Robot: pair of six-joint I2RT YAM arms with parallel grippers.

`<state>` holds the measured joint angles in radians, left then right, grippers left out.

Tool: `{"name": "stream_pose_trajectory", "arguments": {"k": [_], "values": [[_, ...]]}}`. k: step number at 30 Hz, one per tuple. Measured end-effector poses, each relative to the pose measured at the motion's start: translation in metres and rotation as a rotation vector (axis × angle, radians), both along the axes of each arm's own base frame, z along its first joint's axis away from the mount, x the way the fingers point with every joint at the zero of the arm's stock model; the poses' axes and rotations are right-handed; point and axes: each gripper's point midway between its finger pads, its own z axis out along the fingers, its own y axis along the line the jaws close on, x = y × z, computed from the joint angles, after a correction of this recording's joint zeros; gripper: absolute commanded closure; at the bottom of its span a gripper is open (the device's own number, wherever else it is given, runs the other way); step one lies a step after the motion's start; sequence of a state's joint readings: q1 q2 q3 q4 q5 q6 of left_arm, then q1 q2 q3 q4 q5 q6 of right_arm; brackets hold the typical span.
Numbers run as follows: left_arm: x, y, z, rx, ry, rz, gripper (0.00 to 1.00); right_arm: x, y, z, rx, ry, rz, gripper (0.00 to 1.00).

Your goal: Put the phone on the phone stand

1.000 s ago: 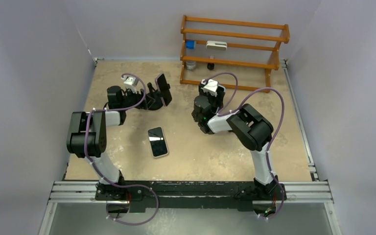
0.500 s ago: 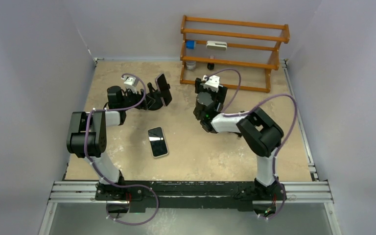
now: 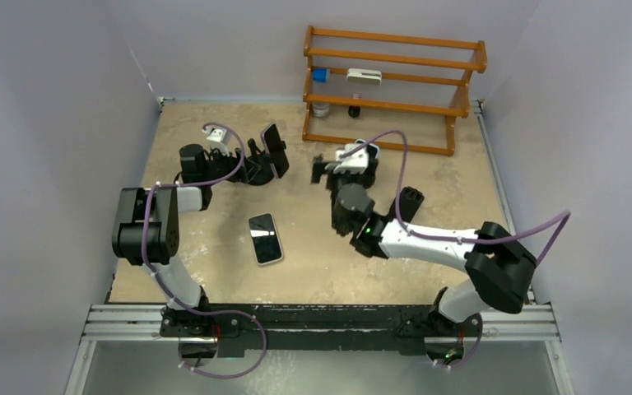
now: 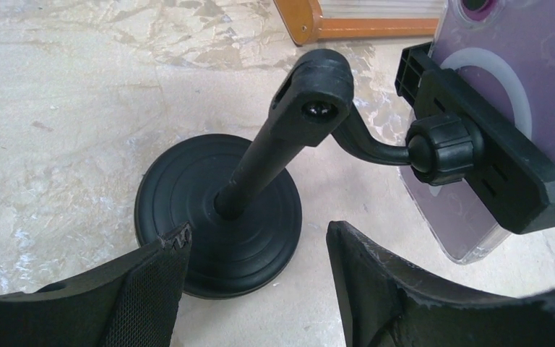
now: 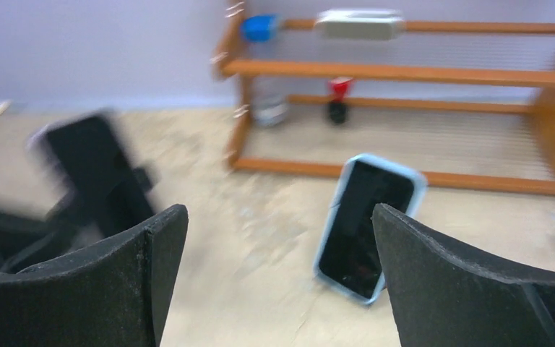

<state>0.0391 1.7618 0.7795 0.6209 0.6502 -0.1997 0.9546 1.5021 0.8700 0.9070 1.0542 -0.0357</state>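
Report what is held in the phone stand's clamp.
A phone in a clear case, its purple back facing the left wrist camera. The clamp covers a strip of that back.

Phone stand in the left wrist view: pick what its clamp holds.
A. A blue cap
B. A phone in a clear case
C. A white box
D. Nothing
B: the black clamp of the phone stand runs across the back of a phone in a clear, purple-tinted case.
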Motion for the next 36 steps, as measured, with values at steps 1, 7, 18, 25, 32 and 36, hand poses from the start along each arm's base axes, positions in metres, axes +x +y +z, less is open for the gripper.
{"name": "stream_pose_trajectory", "arguments": {"k": [1, 7, 18, 25, 32, 36], "values": [[0.001, 0.001, 0.0, 0.001, -0.003, 0.006, 0.33, -0.01, 0.014, -0.004, -0.007, 0.01, 0.059, 0.01], [-0.001, 0.011, -0.006, -0.001, 0.011, 0.075, 0.32, -0.06, 0.107, -0.054, -0.101, 0.147, 0.509, 0.02], [-0.008, 0.065, 0.011, -0.081, -0.017, 0.292, 0.32, -0.083, 0.212, -0.16, -0.212, 0.449, 0.764, 0.01], [-0.007, 0.076, 0.015, -0.1, -0.025, 0.34, 0.32, -0.089, 0.25, -0.158, -0.145, 0.496, 0.784, 0.01], [-0.008, 0.075, 0.018, -0.115, -0.029, 0.346, 0.32, -0.093, 0.249, -0.191, -0.19, 0.611, 0.748, 0.01], [-0.008, 0.076, 0.018, -0.119, -0.028, 0.347, 0.32, -0.097, 0.244, -0.214, -0.226, 0.68, 0.726, 0.01]]}}
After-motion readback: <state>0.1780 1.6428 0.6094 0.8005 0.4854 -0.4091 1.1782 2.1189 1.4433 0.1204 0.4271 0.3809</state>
